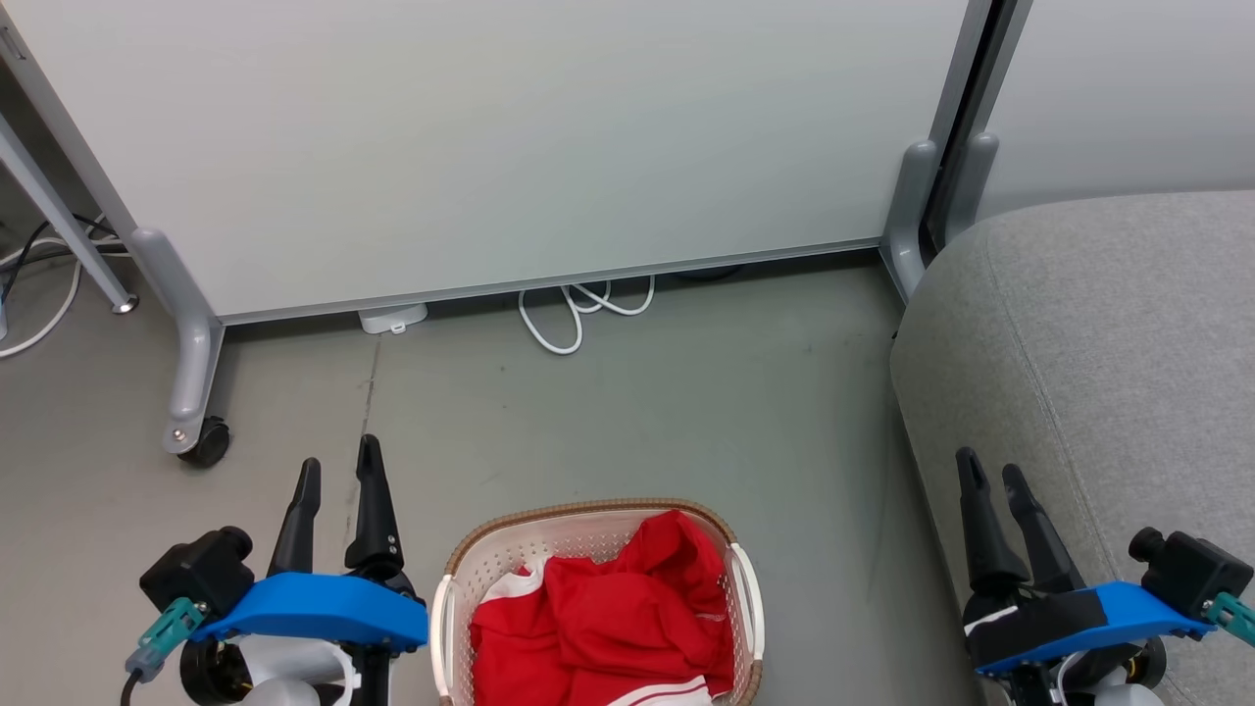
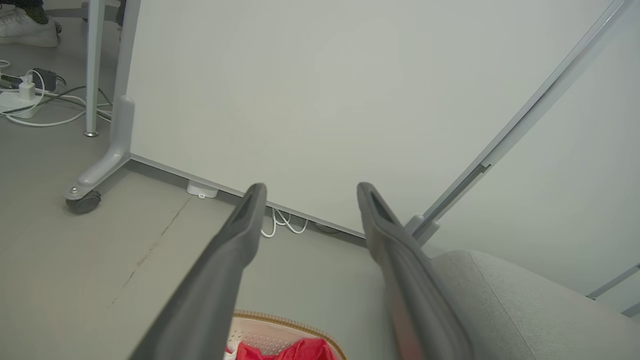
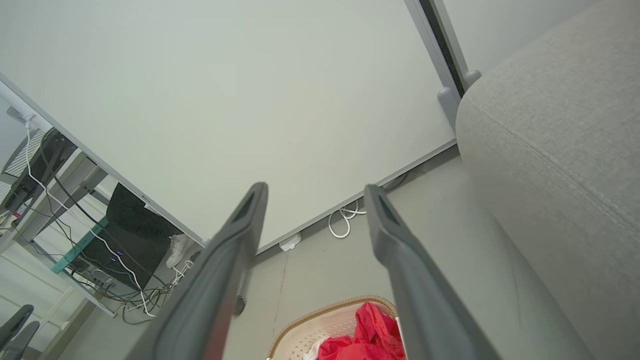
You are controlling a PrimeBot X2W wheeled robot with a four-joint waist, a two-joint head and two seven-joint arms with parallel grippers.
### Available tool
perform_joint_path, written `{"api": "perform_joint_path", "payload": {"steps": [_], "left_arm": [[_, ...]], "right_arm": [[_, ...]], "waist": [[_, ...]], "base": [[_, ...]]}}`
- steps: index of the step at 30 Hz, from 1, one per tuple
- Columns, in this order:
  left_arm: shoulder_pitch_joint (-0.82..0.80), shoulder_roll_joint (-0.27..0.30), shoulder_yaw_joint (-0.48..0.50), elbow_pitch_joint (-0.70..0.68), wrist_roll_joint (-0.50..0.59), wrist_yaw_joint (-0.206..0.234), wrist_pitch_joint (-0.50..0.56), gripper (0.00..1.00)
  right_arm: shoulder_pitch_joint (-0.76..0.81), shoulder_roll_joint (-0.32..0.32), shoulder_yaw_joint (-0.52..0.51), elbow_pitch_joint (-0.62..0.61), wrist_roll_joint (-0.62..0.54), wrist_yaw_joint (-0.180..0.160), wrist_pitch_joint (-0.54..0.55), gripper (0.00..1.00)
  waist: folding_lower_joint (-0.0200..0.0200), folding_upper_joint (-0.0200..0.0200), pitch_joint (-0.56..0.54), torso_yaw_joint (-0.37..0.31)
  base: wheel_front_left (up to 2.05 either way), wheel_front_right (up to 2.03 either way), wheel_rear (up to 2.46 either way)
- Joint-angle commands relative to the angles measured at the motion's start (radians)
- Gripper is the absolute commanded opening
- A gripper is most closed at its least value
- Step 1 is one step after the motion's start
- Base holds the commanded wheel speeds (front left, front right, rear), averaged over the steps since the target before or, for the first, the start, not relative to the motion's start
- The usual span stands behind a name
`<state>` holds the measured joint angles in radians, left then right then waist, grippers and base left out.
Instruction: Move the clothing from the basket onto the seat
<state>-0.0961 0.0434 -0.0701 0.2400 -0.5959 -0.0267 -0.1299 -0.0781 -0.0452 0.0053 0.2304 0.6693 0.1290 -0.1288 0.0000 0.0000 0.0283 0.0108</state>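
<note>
The cream perforated basket (image 1: 461,569) with a brown rim sits on the floor at the bottom middle of the head view, heaped with bright red clothing (image 1: 613,613) that has some white trim. The grey seat (image 1: 1108,343) fills the right side. My left gripper (image 1: 338,471) stands open over the floor left of the basket, holding nothing. My right gripper (image 1: 995,471) stands open over the seat's near left edge, also bare. The left wrist view shows the basket rim (image 2: 285,320) and red clothing (image 2: 295,350) between its fingers; the right wrist view shows the basket (image 3: 305,335), clothing (image 3: 370,330) and seat (image 3: 560,150).
A white partition panel (image 1: 490,137) on wheeled grey feet (image 1: 201,436) stands behind the basket, with white cables (image 1: 578,314) under its lower edge. More cables and a table leg (image 1: 59,226) lie at the far left. Grey floor separates basket and seat.
</note>
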Motion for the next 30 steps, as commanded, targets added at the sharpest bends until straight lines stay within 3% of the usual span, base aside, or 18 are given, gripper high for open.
{"api": "perform_joint_path", "payload": {"steps": [1, 30], "left_arm": [[-0.023, 0.007, -0.004, -0.008, 0.030, 0.004, -0.010, 1.00], [-0.033, 0.008, -0.059, -0.007, 0.303, 0.018, -0.080, 1.00]], "right_arm": [[-0.024, -0.006, 0.004, -0.010, -0.029, 0.002, -0.011, 1.00], [-0.023, -0.007, 0.034, -0.015, -0.305, 0.002, -0.080, 1.00]], "waist": [[0.0000, 0.0000, 0.001, 0.001], [0.0000, 0.0000, 0.013, 0.010]], "base": [[0.00, 0.00, 0.00], [0.00, 0.00, 0.00]]}}
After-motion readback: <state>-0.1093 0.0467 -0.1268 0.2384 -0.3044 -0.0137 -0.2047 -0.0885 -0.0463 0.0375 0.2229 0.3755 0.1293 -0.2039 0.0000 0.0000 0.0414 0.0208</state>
